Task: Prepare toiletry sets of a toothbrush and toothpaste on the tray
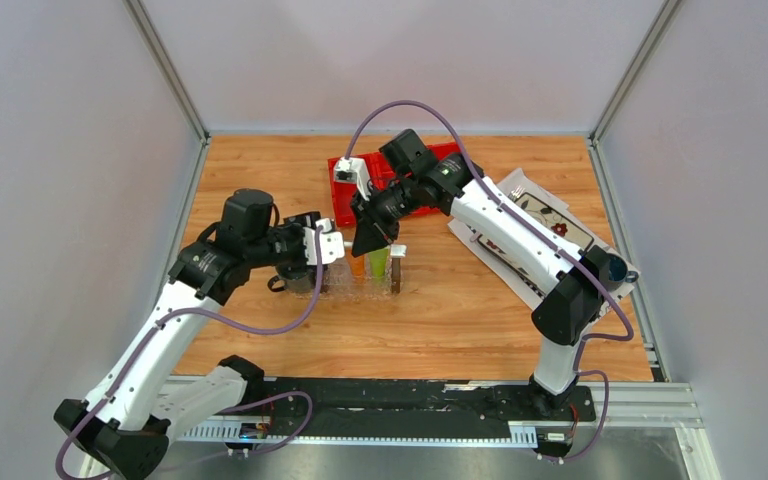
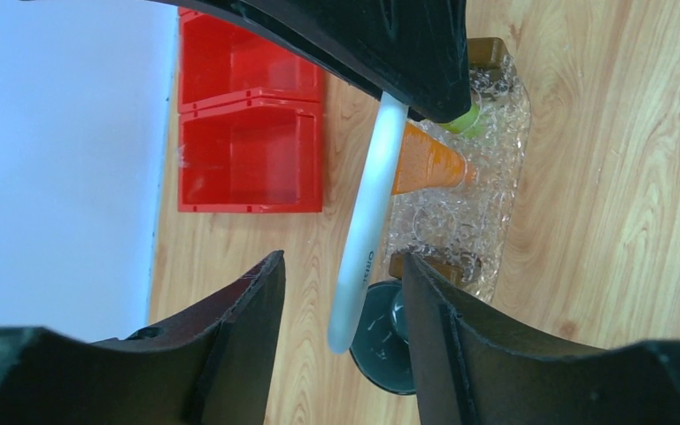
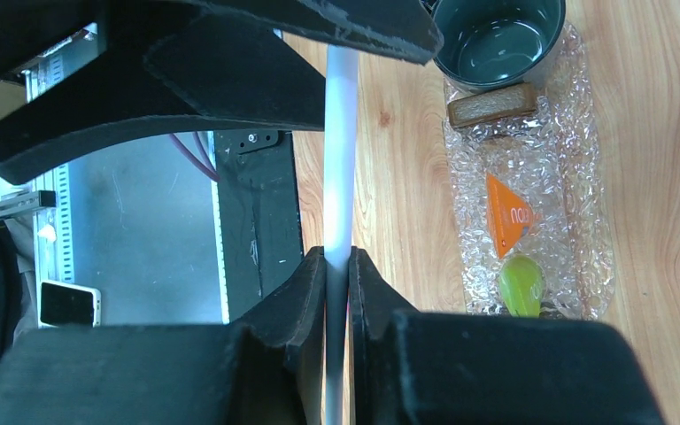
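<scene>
My right gripper is shut on the white toothbrush and holds it above the clear tray. The orange toothpaste tube and the lime green tube lie side by side in the tray. My left gripper is open. The toothbrush's free end hangs between its fingers, touching neither. In the top view both grippers, left and right, meet over the tray's left end.
A dark grey-green mug stands against the tray's left brown handle. The red three-compartment bin sits behind the tray. A flower-patterned cloth lies at the right under the right arm.
</scene>
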{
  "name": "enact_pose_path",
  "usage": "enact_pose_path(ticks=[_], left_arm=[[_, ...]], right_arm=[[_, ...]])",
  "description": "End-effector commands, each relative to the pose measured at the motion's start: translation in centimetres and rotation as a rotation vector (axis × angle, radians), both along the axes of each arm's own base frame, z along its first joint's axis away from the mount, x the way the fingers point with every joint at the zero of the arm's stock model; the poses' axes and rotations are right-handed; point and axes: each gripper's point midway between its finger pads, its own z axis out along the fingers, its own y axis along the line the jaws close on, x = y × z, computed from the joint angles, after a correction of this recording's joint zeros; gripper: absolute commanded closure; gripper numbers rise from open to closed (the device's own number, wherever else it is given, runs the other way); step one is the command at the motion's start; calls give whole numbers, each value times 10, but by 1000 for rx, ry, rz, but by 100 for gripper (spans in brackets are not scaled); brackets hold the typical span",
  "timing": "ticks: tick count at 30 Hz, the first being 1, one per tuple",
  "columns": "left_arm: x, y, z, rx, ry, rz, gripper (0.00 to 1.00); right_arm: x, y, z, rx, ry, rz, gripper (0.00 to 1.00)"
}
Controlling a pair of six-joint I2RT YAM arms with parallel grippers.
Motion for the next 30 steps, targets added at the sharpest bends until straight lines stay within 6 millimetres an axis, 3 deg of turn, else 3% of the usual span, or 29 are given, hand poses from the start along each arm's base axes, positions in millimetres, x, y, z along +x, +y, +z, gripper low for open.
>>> enact_pose_path(ticks=[1, 6, 7, 9, 10, 11, 14, 15, 18, 21, 25, 30], left_arm=[[3, -5, -5, 12, -13, -21, 41], [2, -12, -10, 4, 12, -32, 59], [2, -12, -12, 7, 17, -32, 71], [0, -13, -14, 9, 29, -33, 82], [0, -13, -15, 8, 33, -31, 94], [-1, -13, -16, 7, 36, -33, 100], [-4, -15, -17, -21, 60, -22, 100], [-4, -16, -18, -32, 61, -18, 100], [-9, -20, -17, -76, 79, -18, 100], [-12, -22, -17, -113, 99, -10, 100], [-14, -24, -15, -157, 113, 8, 100], [-6, -30, -1, -293, 127, 92, 100]], right_arm=[[-12, -1, 27, 67, -41, 37, 100], [-12, 1, 25, 62, -35, 38, 100], [-12, 0, 25, 60, -35, 37, 99], [-11, 0, 27, 61, -41, 34, 98], [-11, -1, 27, 62, -46, 33, 97], [-11, -1, 29, 64, -52, 31, 96], [-8, -2, 33, 64, -73, 20, 82], [-3, -2, 35, 58, -95, 1, 68], [9, -4, 48, 59, -167, -47, 49], [19, -9, 67, 79, -225, -87, 41], [44, -24, 106, 97, -378, -212, 34], [66, -49, 146, 146, -484, -351, 30]])
